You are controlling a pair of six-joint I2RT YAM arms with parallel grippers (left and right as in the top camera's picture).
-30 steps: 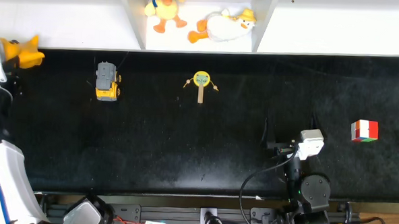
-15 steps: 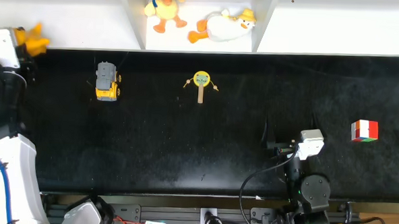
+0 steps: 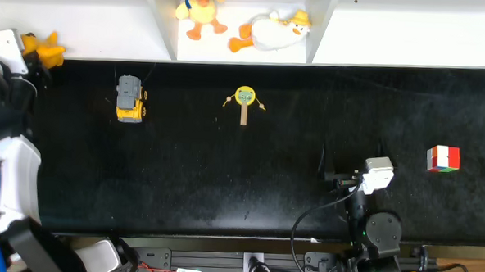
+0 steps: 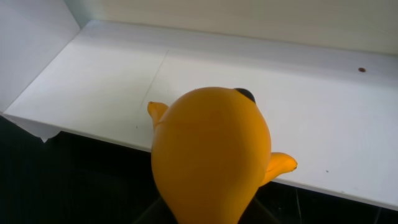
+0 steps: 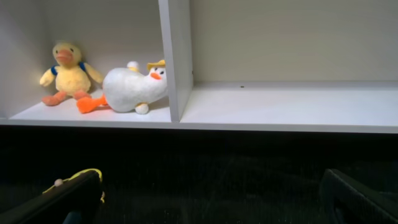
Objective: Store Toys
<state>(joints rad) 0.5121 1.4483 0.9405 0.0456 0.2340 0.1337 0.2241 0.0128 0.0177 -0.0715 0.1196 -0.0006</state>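
The white shelf (image 4: 348, 118) is lying just ahead of the left gripper (image 3: 29, 57), which is clamping the orange plush toy (image 4: 211, 155) at the left compartment's lip. The right gripper (image 5: 208, 208) is sitting spread wide, facing the shelf, with the yellow truck (image 3: 129, 98) well off to its left.

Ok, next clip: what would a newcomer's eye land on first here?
The orange toy in the left arm's jaws, held up at the edge of the white shelf's left compartment. Next, the yellow duck plush and the white duck plush in the middle compartment, with a toy truck on the black mat in front.
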